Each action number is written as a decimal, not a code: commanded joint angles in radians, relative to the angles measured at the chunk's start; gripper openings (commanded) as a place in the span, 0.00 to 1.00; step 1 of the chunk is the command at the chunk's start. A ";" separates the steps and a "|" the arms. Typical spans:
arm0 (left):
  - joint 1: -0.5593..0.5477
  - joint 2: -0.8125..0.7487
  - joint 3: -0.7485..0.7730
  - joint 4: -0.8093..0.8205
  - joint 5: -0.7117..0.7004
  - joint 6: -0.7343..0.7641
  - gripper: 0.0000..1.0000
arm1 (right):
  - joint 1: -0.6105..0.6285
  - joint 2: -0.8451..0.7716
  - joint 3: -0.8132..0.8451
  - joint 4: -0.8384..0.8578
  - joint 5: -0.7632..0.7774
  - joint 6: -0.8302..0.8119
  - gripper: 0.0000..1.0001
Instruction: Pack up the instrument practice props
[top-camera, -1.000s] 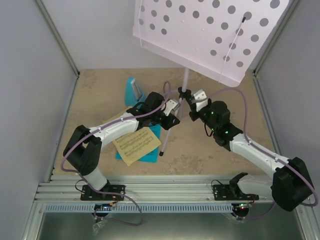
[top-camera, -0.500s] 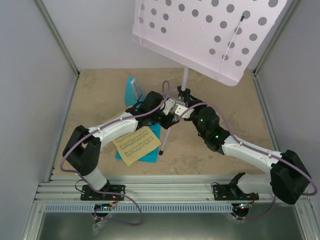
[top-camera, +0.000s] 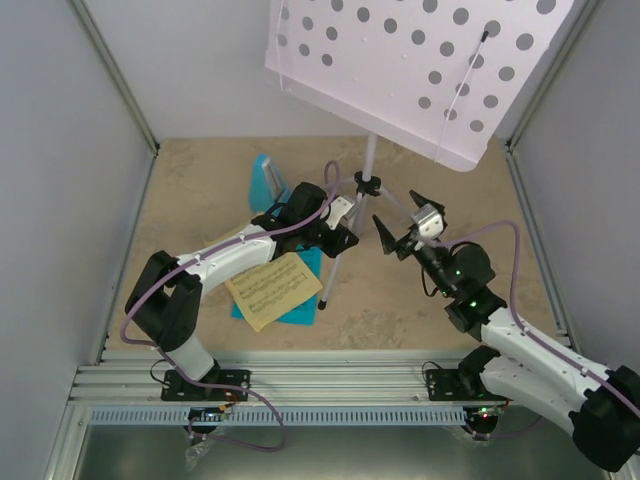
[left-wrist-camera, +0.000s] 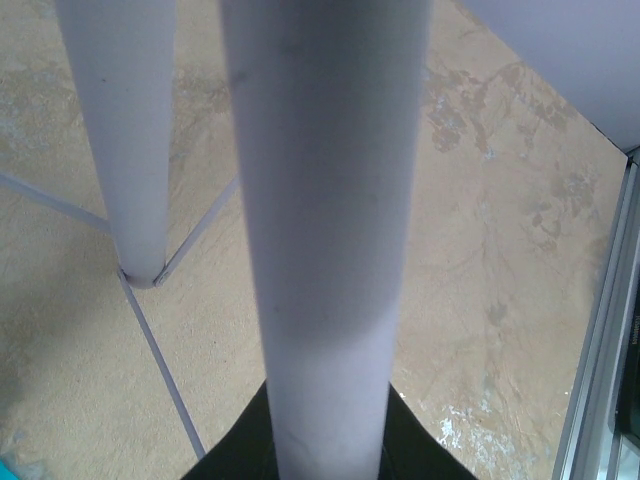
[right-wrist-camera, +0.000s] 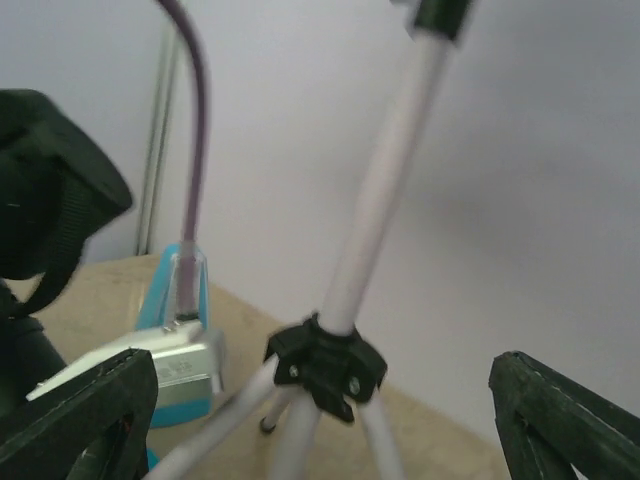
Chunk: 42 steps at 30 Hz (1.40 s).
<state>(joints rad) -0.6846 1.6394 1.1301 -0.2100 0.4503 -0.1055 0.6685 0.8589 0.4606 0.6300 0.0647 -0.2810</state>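
Note:
The pale lilac music stand stands at the back on its tripod, its round-holed desk (top-camera: 420, 70) tilted over the pole (top-camera: 369, 155) and black hub (top-camera: 366, 186). My left gripper (top-camera: 341, 228) is shut on the front leg (left-wrist-camera: 330, 250), which fills the left wrist view between the dark fingers (left-wrist-camera: 225, 462). My right gripper (top-camera: 404, 220) hangs open just right of the hub (right-wrist-camera: 325, 365), touching nothing. The blue metronome (top-camera: 268, 180) stands behind the left arm. Under that arm lies the yellow sheet (top-camera: 268, 290) on the cyan sheet (top-camera: 303, 305).
Grey walls close in the sandy floor (top-camera: 440, 300) on the left, right and back. An aluminium rail (top-camera: 330, 380) with both arm bases runs along the near edge. A second tripod leg (left-wrist-camera: 125, 140) and thin brace rods (left-wrist-camera: 160, 360) spread over the floor.
My right gripper was shut at the stand's hub; it has opened wide and drawn back to the right. The left gripper has kept its hold on the leg.

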 joint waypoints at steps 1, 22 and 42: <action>0.005 -0.025 0.037 0.021 0.010 -0.046 0.00 | -0.096 0.022 -0.009 0.010 -0.062 0.601 0.93; 0.004 -0.019 0.039 0.017 0.010 -0.043 0.00 | -0.230 0.396 0.106 0.136 -0.502 1.800 0.97; 0.004 -0.015 0.045 0.011 0.012 -0.043 0.00 | -0.231 0.461 0.138 0.204 -0.451 1.844 0.42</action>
<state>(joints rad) -0.6846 1.6398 1.1309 -0.2100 0.4500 -0.1051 0.4404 1.3098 0.5713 0.7910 -0.3954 1.5536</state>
